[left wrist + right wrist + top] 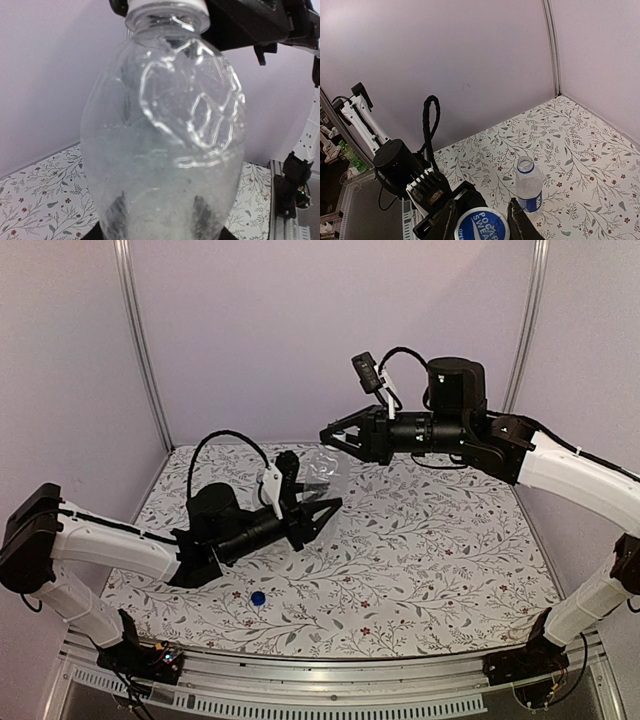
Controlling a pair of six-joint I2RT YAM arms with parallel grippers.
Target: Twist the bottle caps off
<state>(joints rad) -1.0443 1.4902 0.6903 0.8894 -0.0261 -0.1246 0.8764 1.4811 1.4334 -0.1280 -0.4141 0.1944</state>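
The right gripper [482, 222] pinches the whitish cap [482, 226], blue print on its top, which sits on the neck of the plain clear bottle [165, 140]. The left gripper [310, 488] clamps that bottle's lower body, holding it off the desk [450, 560]. The blue-labelled bottle [529, 187] stands uncapped near the plain bottle. The solid blue cap [258, 597] lies well apart, nearer the arm bases.

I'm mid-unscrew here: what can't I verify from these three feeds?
Top external: labelled bottle mostly hidden behind the left gripper.
Left wrist: whitish cap cut off by the top edge; its threads hidden.
Right wrist: that cap covers the plain bottle under it and runs off the bottom edge, so how far it is unscrewed is unknown.
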